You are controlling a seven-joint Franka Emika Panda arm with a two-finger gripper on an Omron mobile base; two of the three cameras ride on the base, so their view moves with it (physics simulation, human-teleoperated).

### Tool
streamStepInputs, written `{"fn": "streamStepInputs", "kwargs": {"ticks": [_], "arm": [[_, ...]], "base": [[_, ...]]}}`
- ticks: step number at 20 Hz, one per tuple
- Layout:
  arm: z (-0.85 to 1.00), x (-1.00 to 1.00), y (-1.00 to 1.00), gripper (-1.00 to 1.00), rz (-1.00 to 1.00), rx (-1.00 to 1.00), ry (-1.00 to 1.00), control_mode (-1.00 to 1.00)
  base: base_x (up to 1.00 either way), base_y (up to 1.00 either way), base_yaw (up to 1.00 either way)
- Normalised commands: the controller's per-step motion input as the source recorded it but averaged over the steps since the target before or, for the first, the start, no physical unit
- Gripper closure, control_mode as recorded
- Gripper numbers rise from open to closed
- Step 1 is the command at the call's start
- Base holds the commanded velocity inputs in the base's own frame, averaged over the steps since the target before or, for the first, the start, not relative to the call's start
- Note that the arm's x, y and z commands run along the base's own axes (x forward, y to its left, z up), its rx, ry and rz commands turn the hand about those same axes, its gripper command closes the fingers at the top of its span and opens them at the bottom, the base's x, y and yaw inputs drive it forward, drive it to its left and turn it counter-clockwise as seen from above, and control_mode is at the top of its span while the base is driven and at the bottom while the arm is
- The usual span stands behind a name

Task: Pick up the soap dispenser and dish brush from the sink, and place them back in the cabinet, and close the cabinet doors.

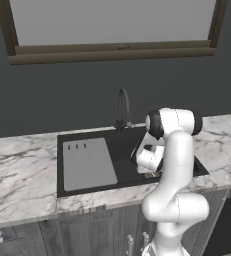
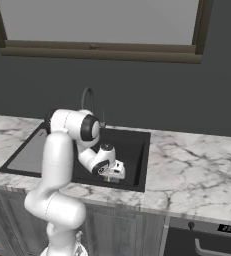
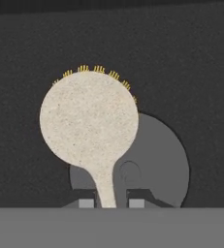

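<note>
The dish brush (image 3: 89,121) lies on the black sink (image 1: 122,145) floor, its round pale head fringed with yellow bristles and partly covering the grey drain (image 3: 157,160). My gripper (image 3: 111,203) is open around the brush's short light handle, one finger tip on each side. In the base views the hand (image 2: 113,175) reaches down into the right part of the basin (image 2: 134,145). The soap dispenser is out of view; a cabinet and cabinet doors show below the counter.
A grey drainboard insert (image 1: 87,164) fills the sink's left half. The dark curved faucet (image 1: 123,107) stands behind the basin. Marble counter (image 2: 197,165) runs on both sides, under a window (image 1: 112,25). Low drawer fronts (image 1: 87,232) sit below.
</note>
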Motion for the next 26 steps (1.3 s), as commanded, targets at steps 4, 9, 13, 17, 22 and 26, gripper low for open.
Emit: {"fn": "streamStepInputs", "kwargs": {"ticks": [4, 9, 13, 17, 22, 26], "arm": [[0.55, 0.0, -0.13, 1.0, 0.0, 0.0, -0.01, -1.0], [0.64, 0.0, -0.08, 1.0, 0.0, 0.0, -0.02, -1.0], [0.68, 0.0, -0.01, 1.0, 0.0, 0.0, 0.0, -1.0], [0.69, 0.0, 0.0, 1.0, 0.0, 0.0, 0.0, -1.0], [0.75, 0.0, 0.0, 1.0, 0.0, 0.0, 0.0, -1.0], [0.76, -0.02, 0.0, 1.0, 0.0, 0.0, 0.0, -1.0]], "base": [[0.0, 0.0, 0.0], [0.0, 0.0, 0.0], [0.0, 0.0, 0.0], [0.0, 0.0, 0.0], [0.0, 0.0, 0.0], [0.0, 0.0, 0.0]]}}
